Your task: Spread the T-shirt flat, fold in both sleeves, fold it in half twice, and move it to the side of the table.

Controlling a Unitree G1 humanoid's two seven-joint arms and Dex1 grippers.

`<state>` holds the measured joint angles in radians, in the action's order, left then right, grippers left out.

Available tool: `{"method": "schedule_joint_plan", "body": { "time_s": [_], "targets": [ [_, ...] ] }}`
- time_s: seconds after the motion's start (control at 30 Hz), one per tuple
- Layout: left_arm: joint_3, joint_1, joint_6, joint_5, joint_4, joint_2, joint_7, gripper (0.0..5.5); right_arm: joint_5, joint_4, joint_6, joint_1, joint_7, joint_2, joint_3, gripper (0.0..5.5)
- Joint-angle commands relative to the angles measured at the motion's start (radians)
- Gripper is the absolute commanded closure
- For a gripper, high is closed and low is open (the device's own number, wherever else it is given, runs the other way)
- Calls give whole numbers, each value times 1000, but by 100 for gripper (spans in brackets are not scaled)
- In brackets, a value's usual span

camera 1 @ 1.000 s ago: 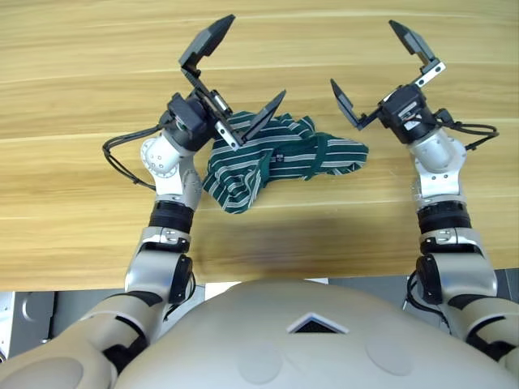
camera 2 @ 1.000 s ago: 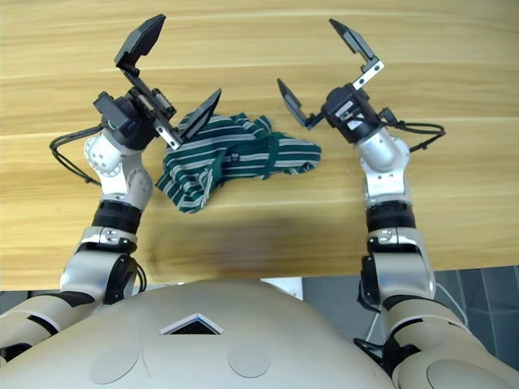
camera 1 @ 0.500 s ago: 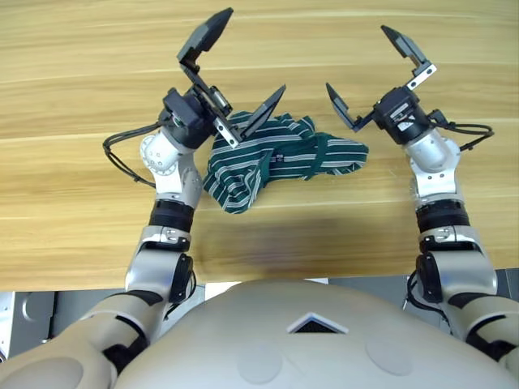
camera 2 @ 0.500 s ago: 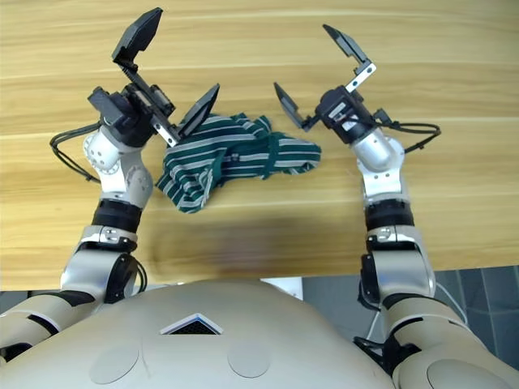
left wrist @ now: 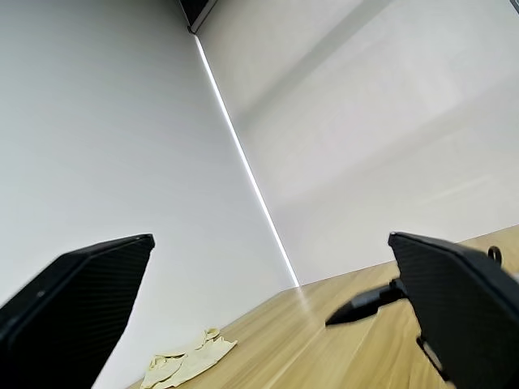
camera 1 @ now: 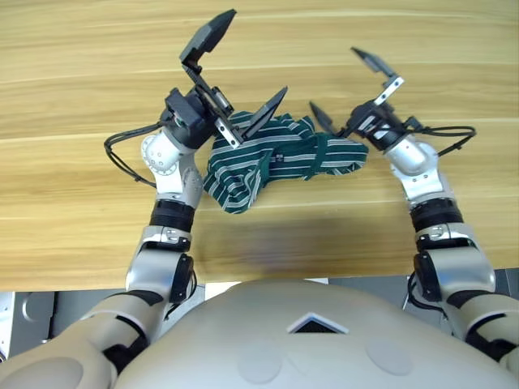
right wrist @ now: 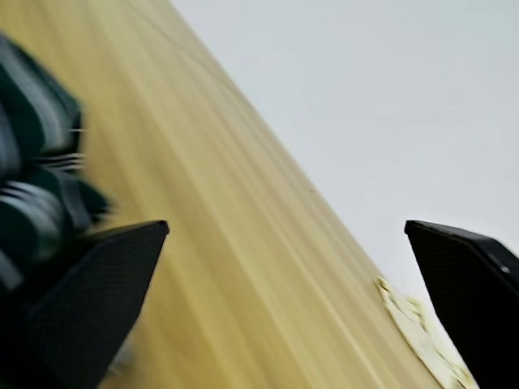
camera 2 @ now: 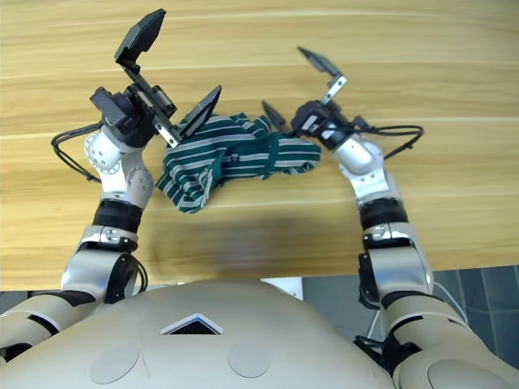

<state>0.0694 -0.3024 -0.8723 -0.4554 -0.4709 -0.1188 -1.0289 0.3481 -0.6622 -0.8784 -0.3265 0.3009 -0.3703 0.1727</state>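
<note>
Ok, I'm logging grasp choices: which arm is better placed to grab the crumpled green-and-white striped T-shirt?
Probably the right. The right gripper is open with one finger beside the crumpled green-and-white striped T-shirt. The left gripper, also open, points upward rather than at it.

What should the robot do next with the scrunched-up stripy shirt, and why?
Probably lower the open right end effector onto the T-shirt edge beside it and close: the shirt lies crumpled on the table, and the left end effector is open too, gripping nothing.

Dark green T-shirt [camera 1: 243, 174] with white stripes, pale wood-grain table [camera 1: 81, 227], seemingly cream cloth [left wrist: 190, 361].
</note>
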Motion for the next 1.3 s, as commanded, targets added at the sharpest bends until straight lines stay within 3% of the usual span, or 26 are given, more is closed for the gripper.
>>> {"method": "schedule_joint_plan", "body": {
  "time_s": [0.03,0.13,0.33,0.57,0.8,1.0,1.13,1.3],
  "targets": [
    [4,7,-7,23,10,-2,4,11,-69,106,-37,79,103,-34,76,10],
    [3,10,-8,28,11,1,8,11,-172,235,-108,225,252,-143,183,10],
    [2,17,-8,35,10,0,13,11,-432,466,-126,362,346,-299,185,10],
    [2,24,-25,84,-2,-19,31,11,-208,354,-41,355,325,-252,209,10],
    [36,134,-48,224,93,-293,-51,11,-383,471,16,330,223,-251,4,10],
    [-65,182,-24,347,141,-482,51,11,-477,550,29,378,259,-314,-94,10],
    [-96,176,-15,566,47,-569,185,11,-295,454,65,319,220,-303,-95,10],
    [20,169,-4,776,17,-559,278,11,19,310,122,249,112,-290,-26,10]
  ]
}}
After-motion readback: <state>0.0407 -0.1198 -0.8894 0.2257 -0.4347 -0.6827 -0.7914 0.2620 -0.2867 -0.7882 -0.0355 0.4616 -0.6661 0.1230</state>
